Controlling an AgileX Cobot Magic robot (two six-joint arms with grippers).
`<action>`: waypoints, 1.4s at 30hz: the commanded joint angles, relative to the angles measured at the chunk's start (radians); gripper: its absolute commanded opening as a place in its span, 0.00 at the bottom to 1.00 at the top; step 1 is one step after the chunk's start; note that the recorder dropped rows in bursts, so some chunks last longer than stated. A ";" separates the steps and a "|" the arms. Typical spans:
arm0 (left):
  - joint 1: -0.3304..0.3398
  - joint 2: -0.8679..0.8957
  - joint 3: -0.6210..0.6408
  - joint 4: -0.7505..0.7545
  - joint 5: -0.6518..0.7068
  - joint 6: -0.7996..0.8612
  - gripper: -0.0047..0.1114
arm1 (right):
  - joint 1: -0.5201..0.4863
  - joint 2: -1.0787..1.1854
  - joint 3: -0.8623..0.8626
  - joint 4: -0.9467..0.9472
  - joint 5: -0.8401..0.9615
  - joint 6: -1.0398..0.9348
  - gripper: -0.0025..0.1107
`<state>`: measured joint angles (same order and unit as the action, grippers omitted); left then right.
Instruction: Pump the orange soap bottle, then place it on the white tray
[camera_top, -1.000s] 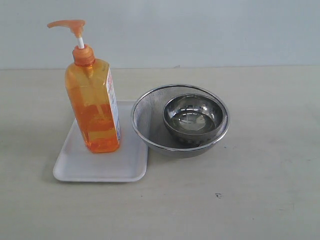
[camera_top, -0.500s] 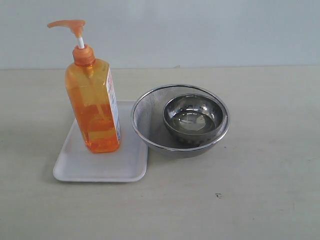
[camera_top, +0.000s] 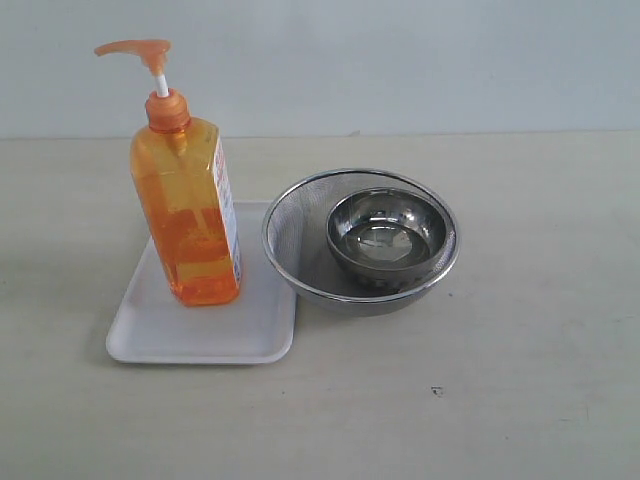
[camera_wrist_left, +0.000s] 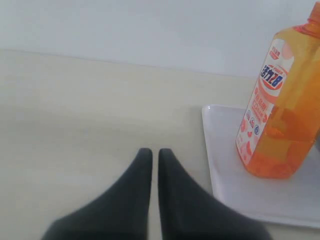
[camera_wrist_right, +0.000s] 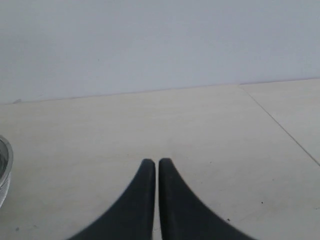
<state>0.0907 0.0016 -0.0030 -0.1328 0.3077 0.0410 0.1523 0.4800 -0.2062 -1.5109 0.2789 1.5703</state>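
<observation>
The orange soap bottle (camera_top: 188, 215) stands upright on the white tray (camera_top: 160, 335), its pump head (camera_top: 135, 49) raised on the white stem. The left wrist view shows the same bottle (camera_wrist_left: 285, 110) on the tray (camera_wrist_left: 225, 165), off to one side of my left gripper (camera_wrist_left: 151, 152). That gripper is shut, holds nothing and is apart from the tray. My right gripper (camera_wrist_right: 151, 162) is shut too, over bare table, with nothing between its fingers. Neither arm appears in the exterior view.
A round metal mesh strainer (camera_top: 290, 225) with a steel bowl (camera_top: 387, 235) inside it stands right beside the tray. Its rim (camera_wrist_right: 4, 165) shows at the edge of the right wrist view. A pale wall runs behind the beige table.
</observation>
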 joint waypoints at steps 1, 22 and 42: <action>-0.007 -0.002 0.003 0.002 -0.001 0.006 0.08 | -0.003 -0.085 0.056 -0.002 -0.012 0.003 0.02; -0.007 -0.002 0.003 0.002 -0.001 0.006 0.08 | -0.003 -0.237 0.104 0.358 -0.183 -0.322 0.02; -0.007 -0.002 0.003 0.002 -0.001 0.006 0.08 | -0.003 -0.237 0.104 1.511 -0.181 -1.636 0.02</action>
<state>0.0907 0.0016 -0.0030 -0.1323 0.3077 0.0410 0.1523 0.2510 -0.1056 -0.0912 0.0969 0.0534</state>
